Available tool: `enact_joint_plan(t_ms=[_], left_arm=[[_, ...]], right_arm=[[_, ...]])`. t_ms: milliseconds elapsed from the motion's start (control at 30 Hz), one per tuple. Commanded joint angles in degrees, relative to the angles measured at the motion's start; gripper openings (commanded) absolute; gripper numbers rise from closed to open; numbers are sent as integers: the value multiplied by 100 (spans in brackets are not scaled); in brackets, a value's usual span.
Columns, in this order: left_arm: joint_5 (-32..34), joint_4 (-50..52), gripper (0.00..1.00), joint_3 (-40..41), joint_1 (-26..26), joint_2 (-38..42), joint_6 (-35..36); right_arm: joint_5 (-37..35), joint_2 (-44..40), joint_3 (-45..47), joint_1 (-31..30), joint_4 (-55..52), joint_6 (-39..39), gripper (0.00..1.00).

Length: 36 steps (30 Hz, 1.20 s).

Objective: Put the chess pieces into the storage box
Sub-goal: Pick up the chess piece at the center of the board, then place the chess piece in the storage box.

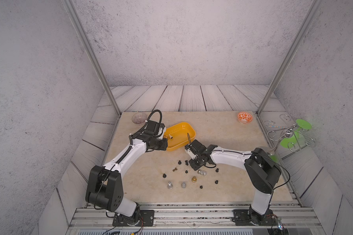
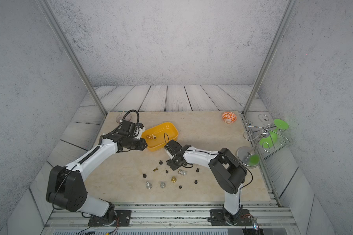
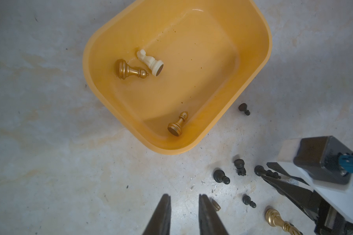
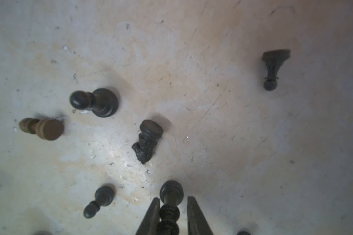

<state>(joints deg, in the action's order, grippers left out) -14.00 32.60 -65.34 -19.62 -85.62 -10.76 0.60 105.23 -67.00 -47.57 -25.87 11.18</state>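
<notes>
The chess pieces (image 1: 194,179) mostly lie scattered on the table (image 1: 228,142), between the storage box (image 1: 176,148) and the arms' bases. The box holds two gold pawns (image 3: 130,70) and a cream knight (image 3: 150,62). The right end effector (image 4: 173,199) sits low, narrowly straddling a lying black piece (image 4: 171,190); whether it pinches it I cannot tell. The left end effector (image 3: 184,197), near the box, is narrowly parted and empty.
</notes>
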Motion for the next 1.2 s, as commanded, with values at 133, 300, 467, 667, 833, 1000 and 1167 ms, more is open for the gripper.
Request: enact_joint_plan(t_ms=[133,300,467,667,833,1000,1167], left_arm=[[-59,-26,28,86,46,159,-37],[-56,-43,28,137,46,175,-33],[-68,-61,28,137,46,148,-35],[-77,-50,28,136,46,168,-35],[-77,-26,28,158,46,228,-27],[-85,2,28,191,46,306,-31],[-77,32,28,228,46,410,-26]], right_arm=[[-60,150,-190,-33,-69,40,22],[-51,79,-173,-33,-55,27,18],[-69,-50,-246,-27,-108,-6,14],[-69,-227,-498,-24,-299,-130,13],[-113,-346,-1016,2,-598,-436,13],[-40,-327,-1599,51,-764,-691,13],[113,-23,-2215,141,-820,-969,13]])
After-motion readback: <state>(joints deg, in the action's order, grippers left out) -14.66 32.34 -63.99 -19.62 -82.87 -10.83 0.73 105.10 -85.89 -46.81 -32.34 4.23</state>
